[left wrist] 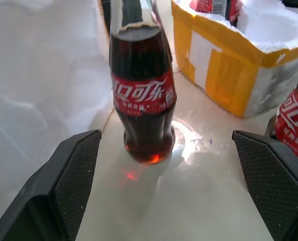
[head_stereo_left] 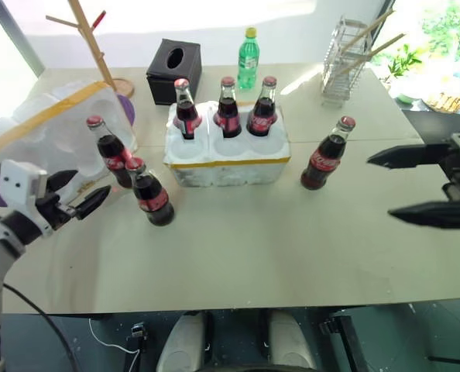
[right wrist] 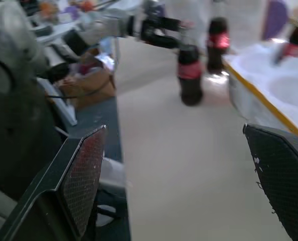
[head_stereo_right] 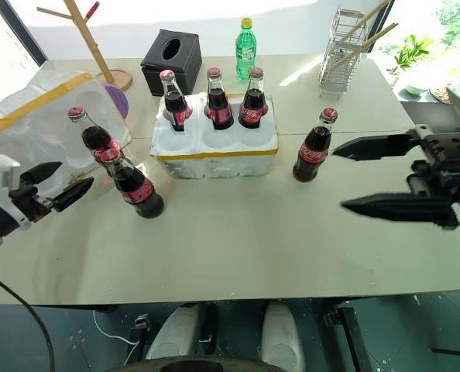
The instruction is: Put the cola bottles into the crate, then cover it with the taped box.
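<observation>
The crate (head_stereo_left: 228,164), a low white foam block with a yellow band, stands mid-table with three cola bottles (head_stereo_left: 228,108) upright in its back row; the front holes are bare. Two more cola bottles (head_stereo_left: 151,195) stand loose to its left and one (head_stereo_left: 326,156) to its right. At the far left sits the taped box (head_stereo_left: 48,124), white with a yellow stripe. My left gripper (head_stereo_left: 90,192) is open, level, pointing at the two left bottles; its fingers (left wrist: 73,175) frame one bottle (left wrist: 144,95). Open and empty, my right gripper (head_stereo_left: 379,187) hovers right of the single bottle, pointing left.
Behind the crate are a black tissue box (head_stereo_left: 173,68) and a green bottle with a yellow cap (head_stereo_left: 248,58). A wire rack (head_stereo_left: 346,66) stands at the back right, a wooden stand (head_stereo_left: 98,46) at the back left. The table's front edge (head_stereo_left: 238,306) runs near me.
</observation>
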